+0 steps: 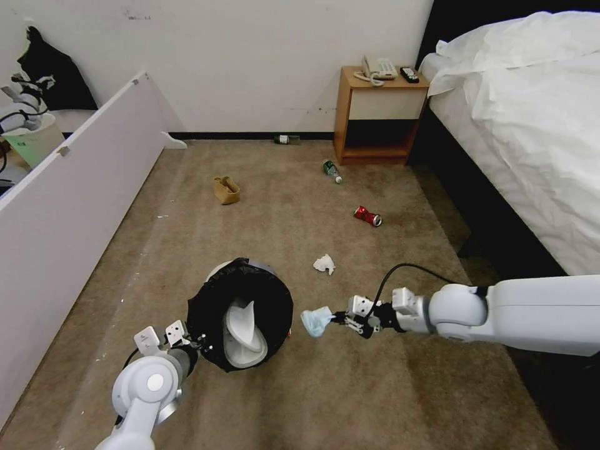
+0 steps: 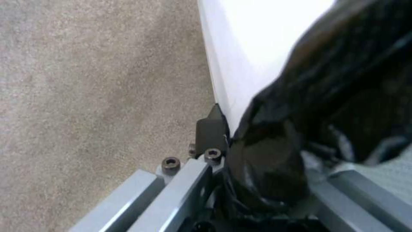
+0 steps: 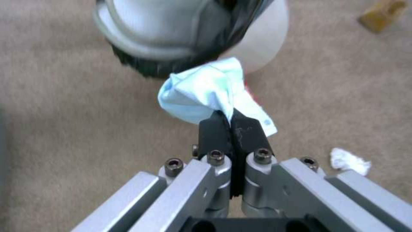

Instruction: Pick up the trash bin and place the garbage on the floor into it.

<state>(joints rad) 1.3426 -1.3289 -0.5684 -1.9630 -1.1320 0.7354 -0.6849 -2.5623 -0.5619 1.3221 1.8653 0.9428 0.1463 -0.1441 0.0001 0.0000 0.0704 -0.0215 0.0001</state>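
The trash bin (image 1: 278, 300), white with a black bag over its rim, is held off the floor and tipped toward me. My left gripper (image 1: 201, 342) is shut on its near rim. In the left wrist view one finger (image 2: 210, 129) presses the bin's white wall (image 2: 249, 48) beside the black bag (image 2: 309, 122). White slippers (image 1: 244, 328) lie inside the bin. To the bin's right, my right gripper (image 1: 340, 320) is shut on the blue face mask (image 1: 317, 321), just outside the rim. The right wrist view shows the mask (image 3: 206, 93) hanging in front of the bin (image 3: 257, 42).
On the carpet lie a white tissue (image 1: 324, 264), a red can (image 1: 367, 216), a green-labelled bottle (image 1: 332, 170), another bottle (image 1: 287, 139) by the wall and a brown paper bag (image 1: 225, 189). A nightstand (image 1: 378, 115) and bed (image 1: 531, 125) stand at the right, a white panel (image 1: 81, 200) at the left.
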